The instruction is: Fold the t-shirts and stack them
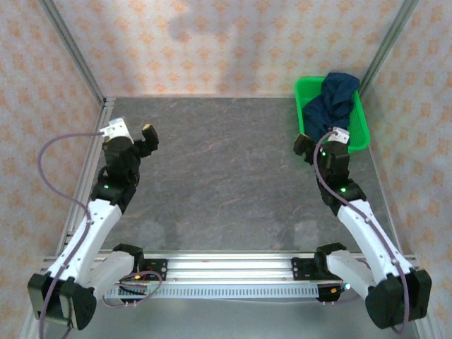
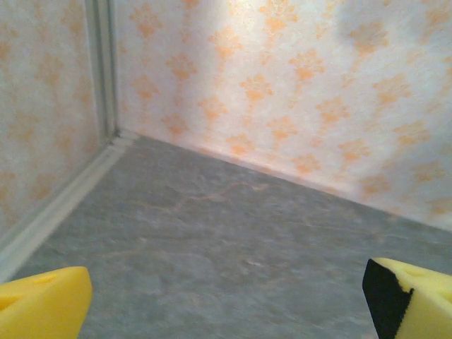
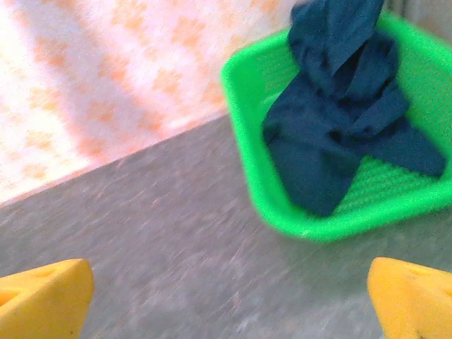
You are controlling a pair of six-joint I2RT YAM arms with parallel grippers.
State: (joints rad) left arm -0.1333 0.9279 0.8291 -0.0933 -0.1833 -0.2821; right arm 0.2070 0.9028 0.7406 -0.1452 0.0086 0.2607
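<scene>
Inside the green basket (image 1: 299, 106), 1 dark navy t-shirt (image 1: 330, 102) lies crumpled, a fold draped up over the far rim. Just before the basket's near rim, the right gripper (image 1: 321, 140) hovers, jaws spread wide, holding nothing. Well left of the basket, the left gripper (image 1: 132, 132) is likewise spread and empty.

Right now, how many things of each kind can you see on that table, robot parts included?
Navy t-shirt: 1
Green basket: 1
Open end effectors: 2, left end effector, right end effector
Total: 4
</scene>
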